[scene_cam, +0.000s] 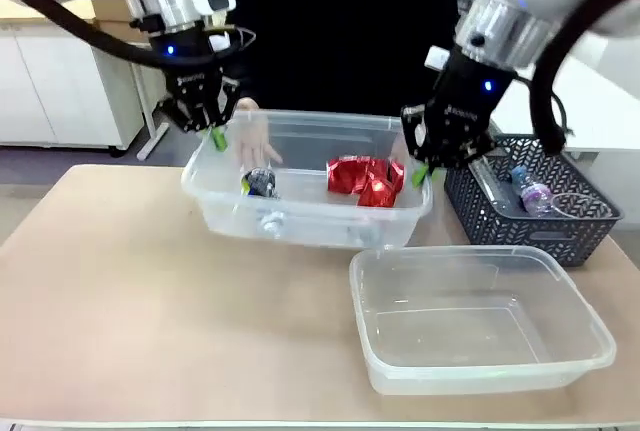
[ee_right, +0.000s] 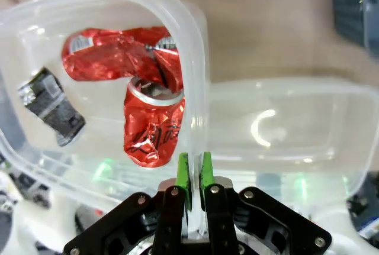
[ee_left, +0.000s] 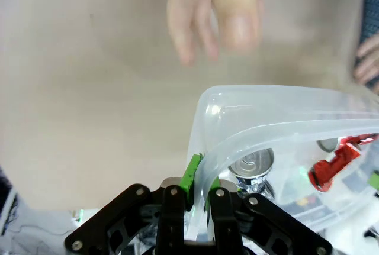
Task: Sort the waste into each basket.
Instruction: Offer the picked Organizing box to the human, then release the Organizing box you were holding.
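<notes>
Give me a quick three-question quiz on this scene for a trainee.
1. True or false: the left gripper and right gripper each clamp the rim of the far tub, which holds cans.
2. Fill in: the bottles lie in the dark grey ___.
3. What lies in the near tub? A) cans B) bottles C) nothing

Key: 1 true; 2 basket; 3 C.

1. A pale beige, matt worktop (scene_cam: 150,301) spans the lower two thirds of the frame.
2. A near clear tub (scene_cam: 480,379) sits flat on it at lower right.
3. A dark grey lattice basket (scene_cam: 540,231) stands at the right edge, just behind that tub.
4. A far clear tub (scene_cam: 300,221) is at upper centre; its base is clear of the worktop.
</notes>
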`<state>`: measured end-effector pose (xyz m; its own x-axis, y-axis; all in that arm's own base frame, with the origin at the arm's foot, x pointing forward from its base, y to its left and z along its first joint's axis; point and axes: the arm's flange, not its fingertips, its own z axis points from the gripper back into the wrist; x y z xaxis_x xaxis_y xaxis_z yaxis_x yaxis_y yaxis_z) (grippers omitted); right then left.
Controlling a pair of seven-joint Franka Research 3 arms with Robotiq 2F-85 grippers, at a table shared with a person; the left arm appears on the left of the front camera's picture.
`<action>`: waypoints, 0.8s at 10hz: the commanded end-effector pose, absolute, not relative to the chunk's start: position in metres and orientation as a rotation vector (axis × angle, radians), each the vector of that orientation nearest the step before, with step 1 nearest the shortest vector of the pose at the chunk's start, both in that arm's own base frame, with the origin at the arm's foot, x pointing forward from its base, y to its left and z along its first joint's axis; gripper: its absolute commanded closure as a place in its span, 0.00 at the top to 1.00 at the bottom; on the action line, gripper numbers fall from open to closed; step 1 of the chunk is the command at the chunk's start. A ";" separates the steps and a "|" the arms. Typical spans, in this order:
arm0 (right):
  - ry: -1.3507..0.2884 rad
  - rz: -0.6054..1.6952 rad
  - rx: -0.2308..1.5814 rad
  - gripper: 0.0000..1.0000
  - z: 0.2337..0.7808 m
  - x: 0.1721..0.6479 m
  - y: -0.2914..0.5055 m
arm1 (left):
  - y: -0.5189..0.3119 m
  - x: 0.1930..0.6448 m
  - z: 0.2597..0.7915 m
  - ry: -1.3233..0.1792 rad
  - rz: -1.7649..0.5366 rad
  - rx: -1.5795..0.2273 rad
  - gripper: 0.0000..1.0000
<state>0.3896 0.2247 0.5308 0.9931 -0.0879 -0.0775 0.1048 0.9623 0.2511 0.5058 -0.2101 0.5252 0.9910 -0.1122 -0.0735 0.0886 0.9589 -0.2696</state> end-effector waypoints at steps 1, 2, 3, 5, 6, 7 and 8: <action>0.147 -0.057 0.301 0.08 0.525 0.427 0.241 | -0.233 0.531 0.511 0.117 -0.055 -0.337 0.06; 0.136 -0.077 0.304 0.08 0.517 0.431 0.239 | -0.235 0.534 0.503 0.132 -0.047 -0.334 0.06; 0.151 -0.095 0.326 0.08 0.507 0.434 0.234 | -0.211 0.527 0.512 0.098 -0.092 -0.276 0.06; 0.119 -0.104 0.263 0.08 0.512 0.435 0.222 | -0.211 0.527 0.512 0.098 -0.092 -0.276 0.06; 0.119 -0.104 0.263 0.08 0.512 0.435 0.222 | -0.211 0.527 0.512 0.098 -0.092 -0.276 0.06; 0.119 -0.104 0.263 0.08 0.512 0.435 0.222 | -0.211 0.527 0.512 0.098 -0.092 -0.276 0.06; 0.119 -0.104 0.263 0.08 0.512 0.435 0.222 | -0.211 0.527 0.512 0.098 -0.092 -0.276 0.06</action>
